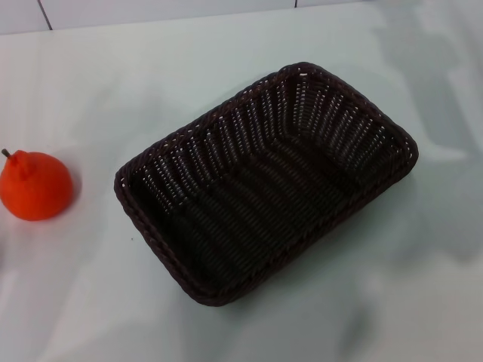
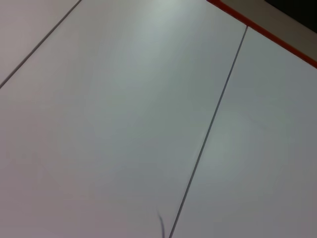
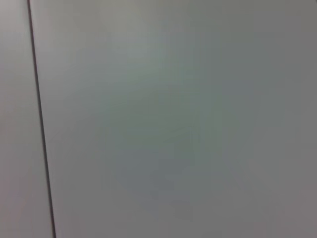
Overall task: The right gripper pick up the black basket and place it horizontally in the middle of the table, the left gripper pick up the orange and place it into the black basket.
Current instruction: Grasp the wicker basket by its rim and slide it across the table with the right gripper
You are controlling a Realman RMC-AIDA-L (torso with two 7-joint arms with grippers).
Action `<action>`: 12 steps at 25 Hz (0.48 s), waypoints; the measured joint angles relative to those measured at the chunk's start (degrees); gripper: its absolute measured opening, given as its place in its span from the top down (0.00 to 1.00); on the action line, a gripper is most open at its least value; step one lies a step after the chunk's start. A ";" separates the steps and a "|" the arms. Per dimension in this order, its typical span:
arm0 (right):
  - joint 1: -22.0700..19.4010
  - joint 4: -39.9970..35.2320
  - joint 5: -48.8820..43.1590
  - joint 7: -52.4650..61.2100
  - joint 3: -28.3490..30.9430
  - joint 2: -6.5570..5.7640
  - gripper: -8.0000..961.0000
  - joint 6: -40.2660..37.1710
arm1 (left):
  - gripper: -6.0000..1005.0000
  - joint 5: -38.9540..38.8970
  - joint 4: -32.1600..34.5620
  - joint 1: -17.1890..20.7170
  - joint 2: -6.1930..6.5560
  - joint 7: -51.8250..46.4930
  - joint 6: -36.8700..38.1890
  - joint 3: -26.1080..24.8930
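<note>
The black basket is a large dark woven basket with a braided rim. It sits empty and slantwise near the middle of the white table in the head view. The orange, small and bright with a short dark stem, rests on the table at the far left, well apart from the basket. Neither gripper shows in any view. Both wrist views show plain white panels with thin dark seams.
A wall or panel edge runs along the table's far side. The left wrist view shows a red strip along a panel's edge. Soft shadows lie on the table at the right.
</note>
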 joint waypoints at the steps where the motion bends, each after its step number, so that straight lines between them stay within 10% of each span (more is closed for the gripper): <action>1: -0.07 0.16 0.00 0.00 0.00 0.00 0.20 0.40 | 0.57 0.00 0.05 0.02 0.00 0.00 -0.01 0.02; 12: -0.25 -0.03 -2.21 4.71 -4.13 -0.55 0.20 -2.02 | 0.57 0.00 0.16 0.18 0.00 0.00 -0.47 0.04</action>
